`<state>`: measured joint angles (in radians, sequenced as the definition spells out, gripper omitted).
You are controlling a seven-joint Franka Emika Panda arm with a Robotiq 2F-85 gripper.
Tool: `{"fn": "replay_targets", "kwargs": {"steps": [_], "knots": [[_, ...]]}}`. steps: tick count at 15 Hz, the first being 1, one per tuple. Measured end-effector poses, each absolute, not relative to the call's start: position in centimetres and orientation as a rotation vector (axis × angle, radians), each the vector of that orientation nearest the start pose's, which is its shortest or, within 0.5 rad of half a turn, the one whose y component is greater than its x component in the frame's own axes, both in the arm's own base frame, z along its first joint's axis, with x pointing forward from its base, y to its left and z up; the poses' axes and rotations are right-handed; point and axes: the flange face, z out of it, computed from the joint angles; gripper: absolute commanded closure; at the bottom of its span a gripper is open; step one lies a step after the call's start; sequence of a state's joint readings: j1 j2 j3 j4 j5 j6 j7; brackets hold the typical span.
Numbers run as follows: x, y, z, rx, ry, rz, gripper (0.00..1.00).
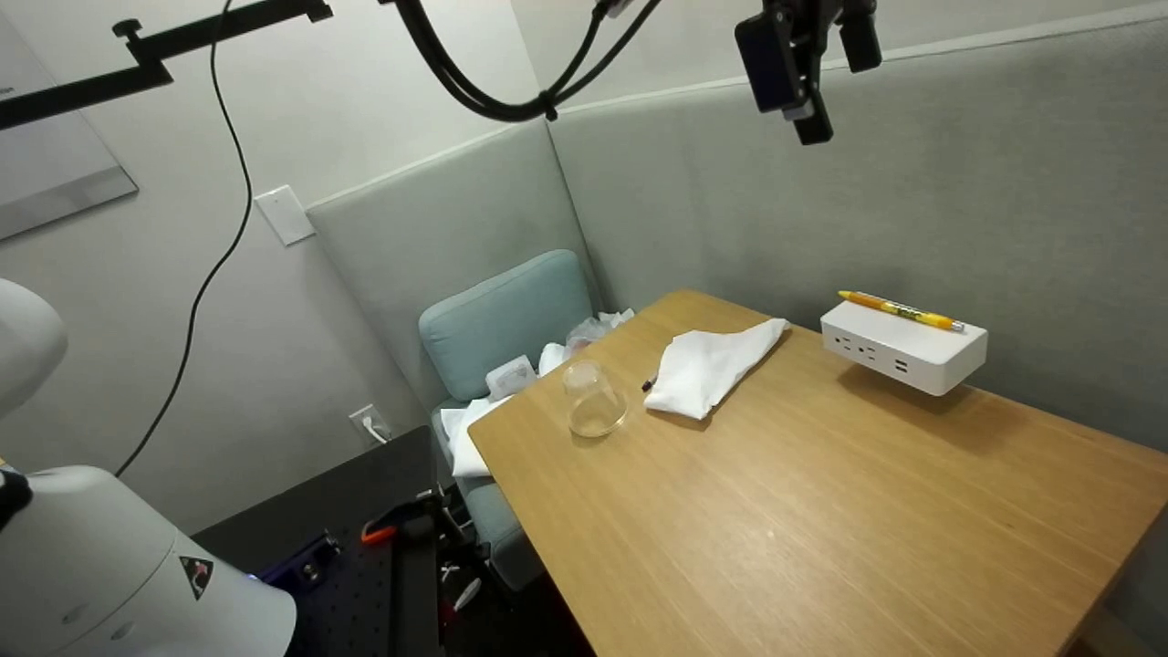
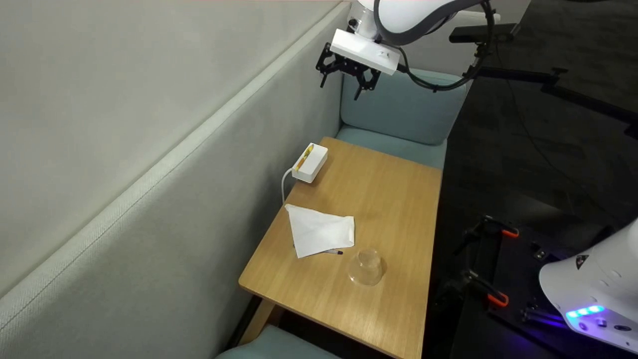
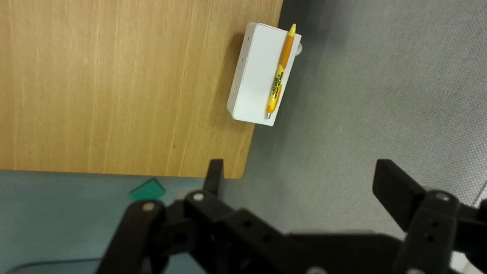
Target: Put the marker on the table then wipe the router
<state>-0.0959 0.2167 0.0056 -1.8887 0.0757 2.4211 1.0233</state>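
A yellow and orange marker (image 1: pixel 899 310) lies lengthwise on top of a white box with outlets, the router (image 1: pixel 899 345). Both also show in an exterior view, marker (image 2: pixel 305 157) and router (image 2: pixel 314 164). In the wrist view the marker (image 3: pixel 280 74) lies along the edge of the router (image 3: pixel 257 72) nearest the wall. The router sits at the wooden table's (image 1: pixel 821 493) wall-side edge. A white cloth (image 1: pixel 716 365) lies on the table, also in an exterior view (image 2: pixel 319 229). My gripper (image 3: pixel 300 161) is open and empty, high above and apart from the router; both exterior views show it (image 1: pixel 838 99) (image 2: pixel 340 91).
A clear cup (image 1: pixel 595 406) stands on the table near the cloth. A dark pen (image 2: pixel 335 252) pokes out from under the cloth. A white cable (image 2: pixel 283 187) runs from the router. A grey padded wall (image 1: pixel 1004 182) borders the table, with blue-green seats (image 2: pixel 394 147) at its ends.
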Motion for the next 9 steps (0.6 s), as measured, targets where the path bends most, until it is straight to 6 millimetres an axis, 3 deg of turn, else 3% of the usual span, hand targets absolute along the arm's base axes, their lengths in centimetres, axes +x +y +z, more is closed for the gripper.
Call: {"fn": "replay_targets", "kwargs": {"steps": [4, 9], "knots": [[63.7, -5.9, 42.0, -2.443, 1.614, -0.370, 0.00], [66.1, -4.9, 36.0, -2.370, 1.645, -0.281, 0.00]]}}
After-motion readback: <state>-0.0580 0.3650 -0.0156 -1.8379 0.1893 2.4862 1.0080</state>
